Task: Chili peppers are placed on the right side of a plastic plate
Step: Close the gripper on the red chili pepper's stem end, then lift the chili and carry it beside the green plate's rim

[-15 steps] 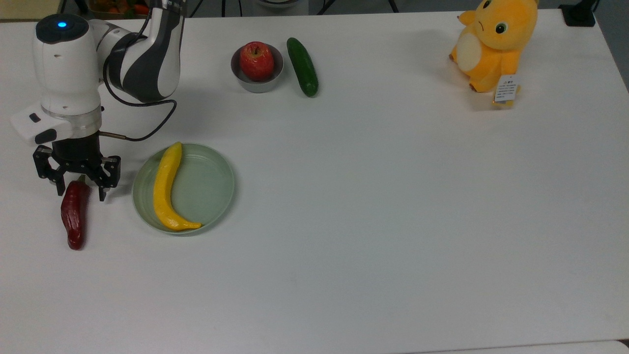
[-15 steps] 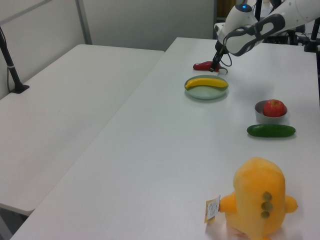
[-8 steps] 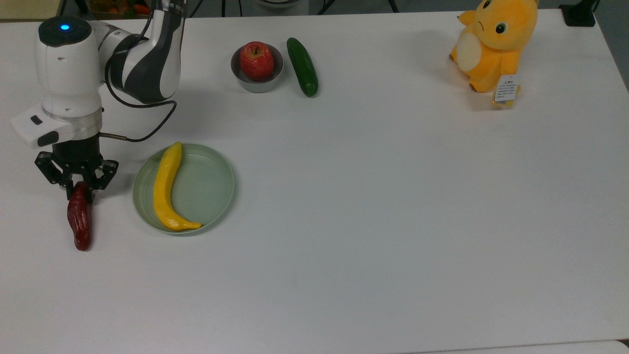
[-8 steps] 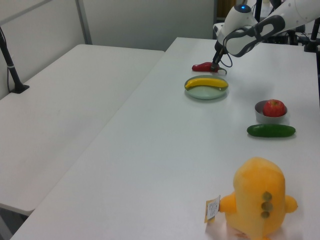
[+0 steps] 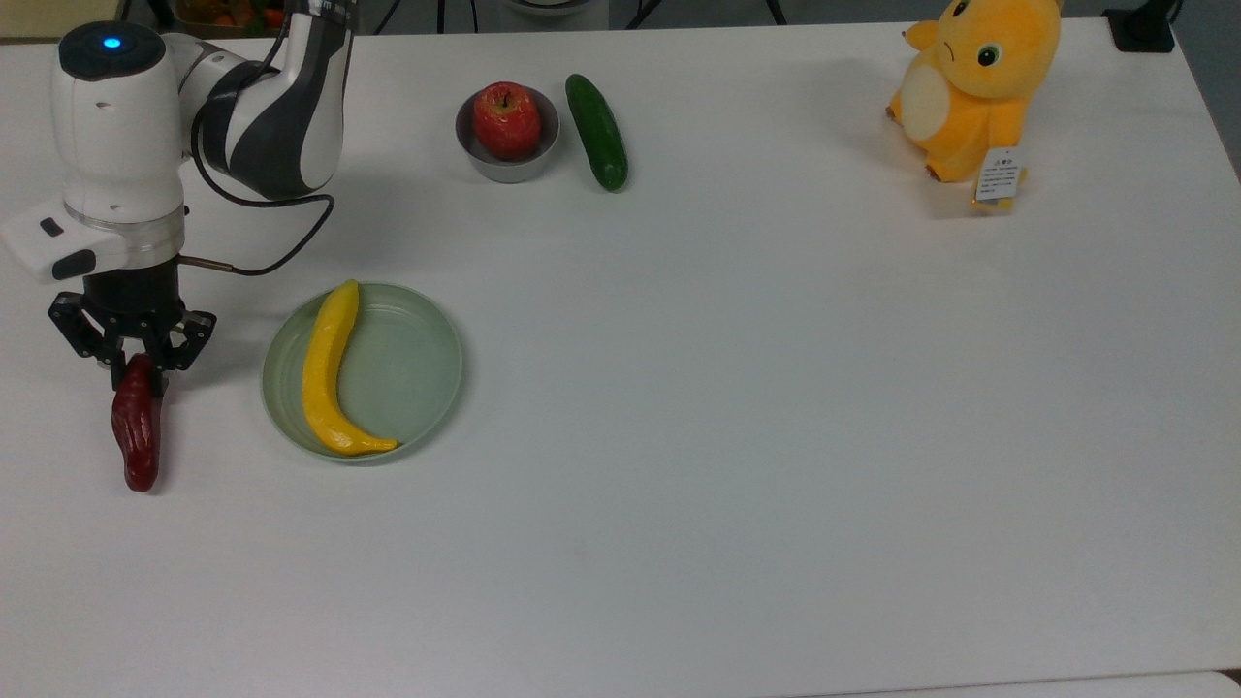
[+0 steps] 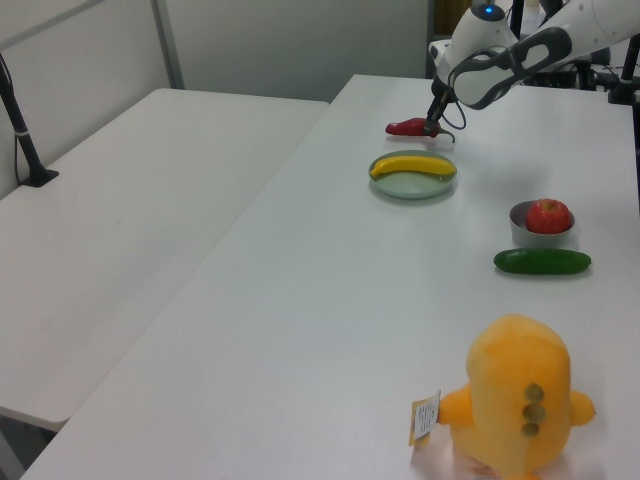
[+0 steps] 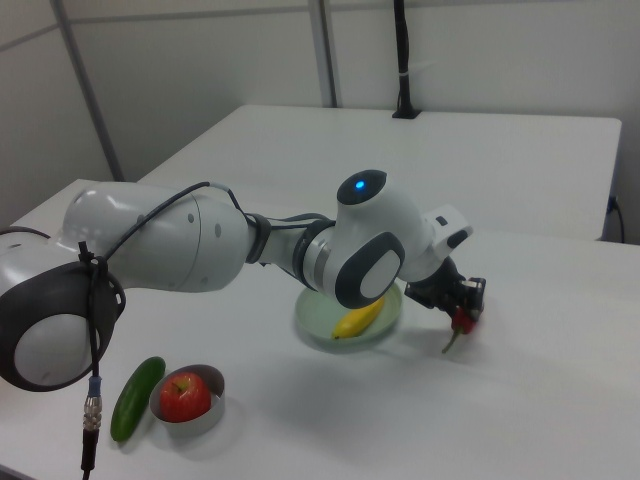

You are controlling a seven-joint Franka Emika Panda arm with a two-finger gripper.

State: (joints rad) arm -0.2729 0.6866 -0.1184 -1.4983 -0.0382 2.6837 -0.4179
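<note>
Leftward goes the gripper (image 5: 136, 373) since a second ago, dragging the chili (image 5: 137, 434) with it toward the left edge of the top view, its fingers now pinched together on the stem end. I read this as the pick step: chili caught, hanging at the middle left of the frame, well apart from the plastic plate (image 5: 417, 373). Next I need a lift and a carry across to the plate's far side in the top view (the banana (image 5: 327, 373) hogs the near half). Count: one chili, one plate, one banana, one apple (image 5: 506, 118), one bowl (image 5: 509, 169), one cucumber (image 5: 596, 131), one plush toy (image 5: 974, 82).
</note>
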